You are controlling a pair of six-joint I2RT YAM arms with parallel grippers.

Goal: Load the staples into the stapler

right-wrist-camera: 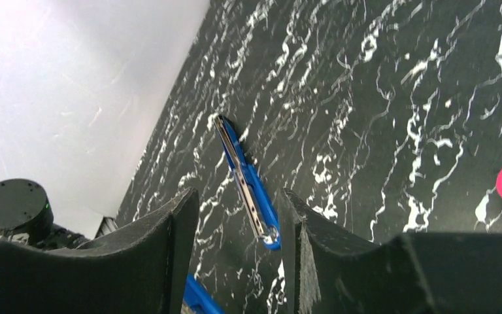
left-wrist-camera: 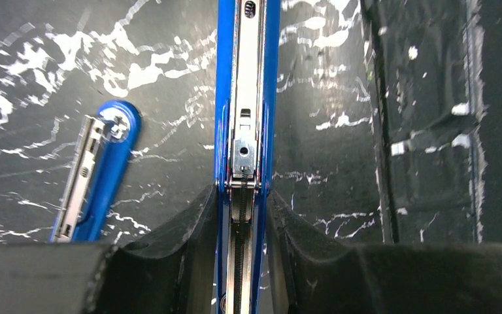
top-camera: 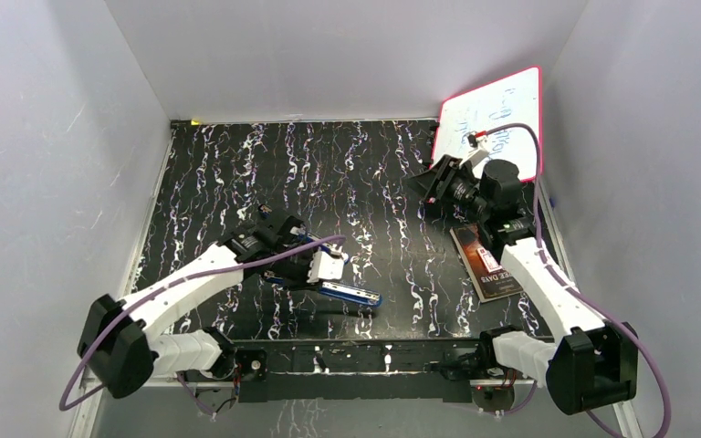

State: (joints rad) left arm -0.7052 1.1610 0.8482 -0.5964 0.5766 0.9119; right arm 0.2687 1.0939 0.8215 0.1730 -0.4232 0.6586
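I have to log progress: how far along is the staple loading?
Done: the stapler is swung open, its magazine rail bared. In hand: the left pincer clamps that rail; the right pincer is open and empty. Left: no staples show, so fetching, loading and closing remain.

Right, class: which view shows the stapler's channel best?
Left wrist: the channel fills the centre, spring and pusher plain, the left gripper clamped on it. Top shows it tiny, half hidden by that gripper. Right wrist shows the stapler far off, without such detail.
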